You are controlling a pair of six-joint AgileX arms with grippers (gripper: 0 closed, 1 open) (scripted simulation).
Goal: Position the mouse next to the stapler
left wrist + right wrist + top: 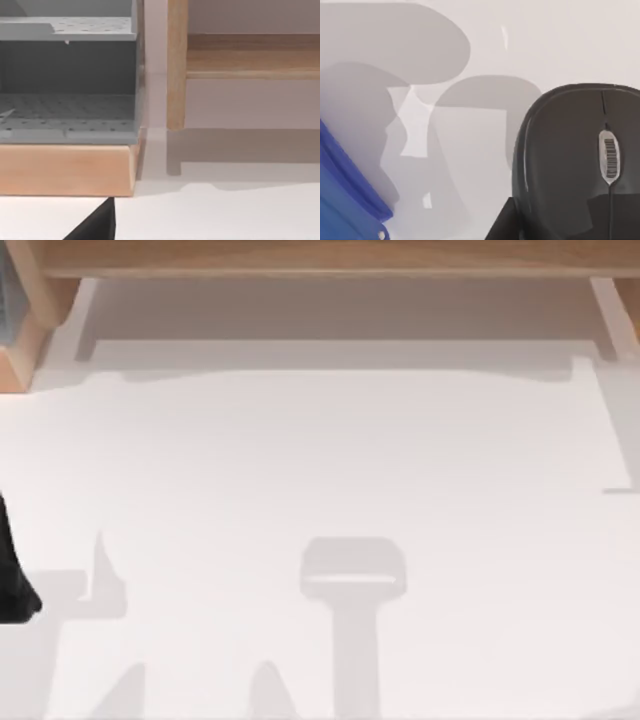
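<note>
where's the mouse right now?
The right wrist view shows the black mouse lying on the white table, close under that camera, with the blue stapler across a bare, shadowed strip of tabletop.

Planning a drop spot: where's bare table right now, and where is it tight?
Free: the broad white table from the wooden shelf across its middle. Tight: by the black mouse with the blue stapler beside it, and the left corner by the grey rack.

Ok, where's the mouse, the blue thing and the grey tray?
mouse (570,160): right wrist view, on its black top shell.
blue thing (342,200): right wrist view, on its blue edge.
grey tray (65,112): left wrist view, on its perforated floor.
</note>
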